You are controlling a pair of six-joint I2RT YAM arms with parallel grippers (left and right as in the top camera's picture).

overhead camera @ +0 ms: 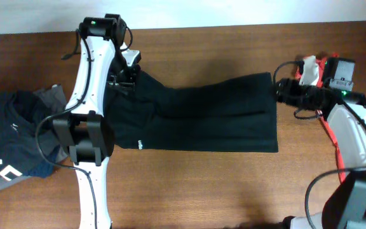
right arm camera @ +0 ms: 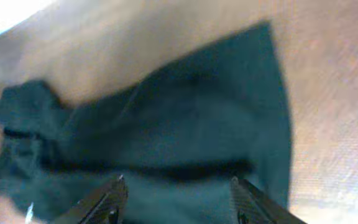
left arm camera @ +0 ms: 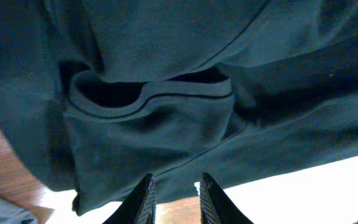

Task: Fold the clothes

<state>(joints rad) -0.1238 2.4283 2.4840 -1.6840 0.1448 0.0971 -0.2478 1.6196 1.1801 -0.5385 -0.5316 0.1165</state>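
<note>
The black garment (overhead camera: 202, 114) of the clothes lies spread flat across the middle of the wooden table (overhead camera: 234, 191), with a tiny white mark (overhead camera: 141, 144) near its front left edge. My left gripper (overhead camera: 129, 79) hovers at its far left end, by the collar (left arm camera: 148, 99). In the left wrist view my left gripper (left arm camera: 176, 186) shows a narrow gap with bare wood between the fingers and the fabric edge just past the tips. My right gripper (overhead camera: 277, 90) is at the garment's far right corner. In the blurred right wrist view my right gripper (right arm camera: 178, 186) stands partly open over the black cloth (right arm camera: 185, 124).
A heap of other clothes (overhead camera: 11, 146), navy with white letters and grey, lies at the table's left edge beside my left arm (overhead camera: 88, 137). The table's back edge (overhead camera: 234, 25) meets a white surface.
</note>
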